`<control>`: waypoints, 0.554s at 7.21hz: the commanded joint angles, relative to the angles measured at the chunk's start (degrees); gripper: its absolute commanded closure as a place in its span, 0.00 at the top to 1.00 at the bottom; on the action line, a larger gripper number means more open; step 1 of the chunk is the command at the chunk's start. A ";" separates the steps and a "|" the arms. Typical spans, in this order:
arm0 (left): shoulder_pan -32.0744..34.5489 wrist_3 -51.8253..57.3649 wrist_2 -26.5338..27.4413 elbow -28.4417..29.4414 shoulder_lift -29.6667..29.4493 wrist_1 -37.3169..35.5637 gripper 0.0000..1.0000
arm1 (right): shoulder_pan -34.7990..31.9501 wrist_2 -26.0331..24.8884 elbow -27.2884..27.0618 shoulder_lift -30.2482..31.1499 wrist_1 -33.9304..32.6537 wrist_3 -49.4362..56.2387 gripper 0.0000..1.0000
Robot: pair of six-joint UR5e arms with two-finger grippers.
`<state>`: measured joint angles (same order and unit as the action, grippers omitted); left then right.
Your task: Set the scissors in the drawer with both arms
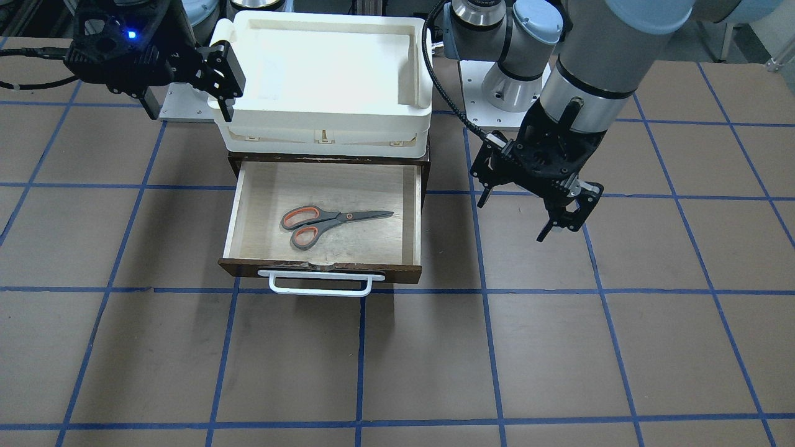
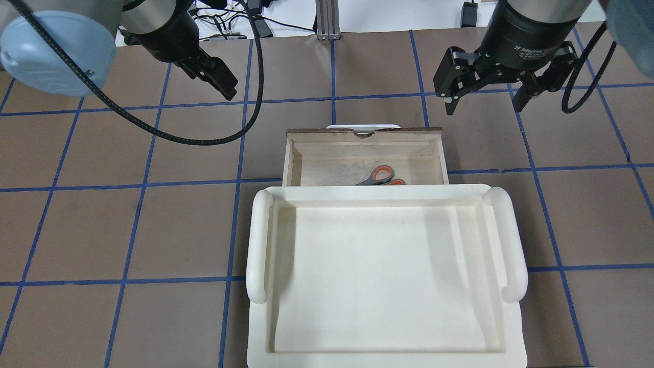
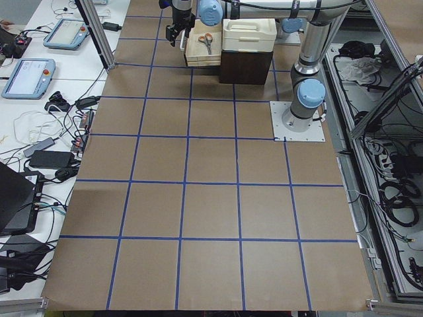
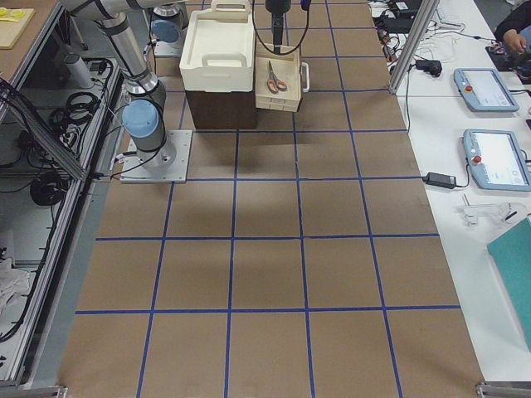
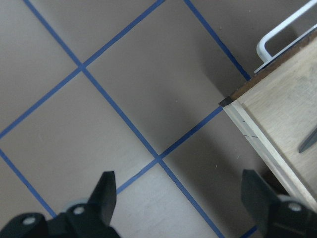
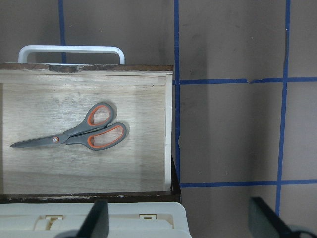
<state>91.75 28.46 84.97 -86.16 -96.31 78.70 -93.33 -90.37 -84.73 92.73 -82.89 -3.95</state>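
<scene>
Scissors (image 1: 329, 220) lie flat in plywood drawer (image 1: 372, 241); left end effector (image 5: 178, 181) and right end effector (image 2: 484, 106) spread.

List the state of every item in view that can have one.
drawer: pulled open.
scissors: blades shut, lying flat inside the drawer.
left pincer: open, holding nothing, off to the drawer's side.
right pincer: open, holding nothing.
white bin: upright on top of the drawer unit.

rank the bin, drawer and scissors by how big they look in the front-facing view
1. bin and drawer: about alike; the bin sits higher, nearer the camera, so unranked
2. scissors: far smaller
</scene>
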 commanded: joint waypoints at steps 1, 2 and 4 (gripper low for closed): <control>-0.60 -12.07 6.14 -0.68 2.69 5.64 1.00 | -0.01 -0.07 0.00 0.00 0.01 -0.01 1.00; -0.69 -18.20 5.74 -0.68 3.66 6.46 1.00 | -0.01 -0.07 0.00 0.00 0.01 -0.01 1.00; -1.57 -26.15 5.21 -0.77 4.11 12.68 1.00 | -0.01 -0.07 0.00 0.00 0.10 -0.01 1.00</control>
<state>90.75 6.89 90.32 -86.87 -92.60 87.63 -93.34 -90.44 -84.73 92.72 -82.86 -3.95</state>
